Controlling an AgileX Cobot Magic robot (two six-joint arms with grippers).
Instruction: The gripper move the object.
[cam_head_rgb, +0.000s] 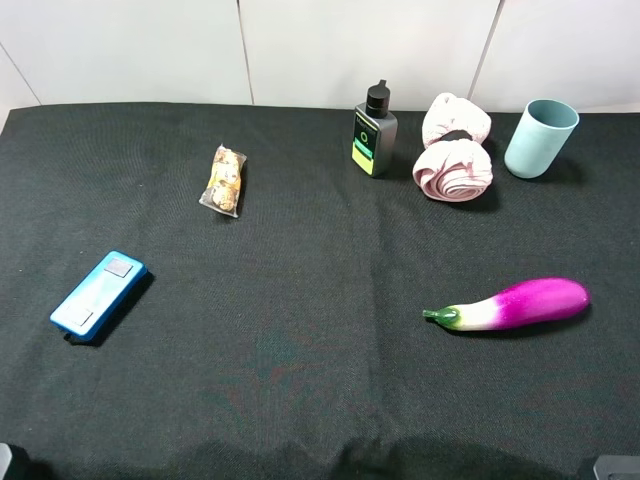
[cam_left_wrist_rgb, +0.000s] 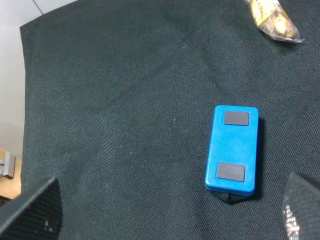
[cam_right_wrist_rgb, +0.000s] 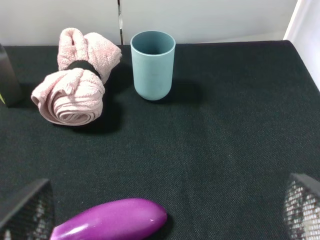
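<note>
The pale blue-green cup (cam_head_rgb: 540, 138) stands upright near the far right corner of the black tabletop (cam_head_rgb: 300, 330), just beside a rolled pink towel (cam_head_rgb: 454, 160). The right hand (cam_right_wrist_rgb: 165, 212) hangs wide open and empty, well short of it, a purple eggplant (cam_right_wrist_rgb: 112, 220) between its fingers. The left hand (cam_left_wrist_rgb: 170, 210), also spread and empty, hovers over a blue box (cam_left_wrist_rgb: 233, 149).

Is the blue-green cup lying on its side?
No, the cup stands upright, its open mouth up, beside the pink towel.
</note>
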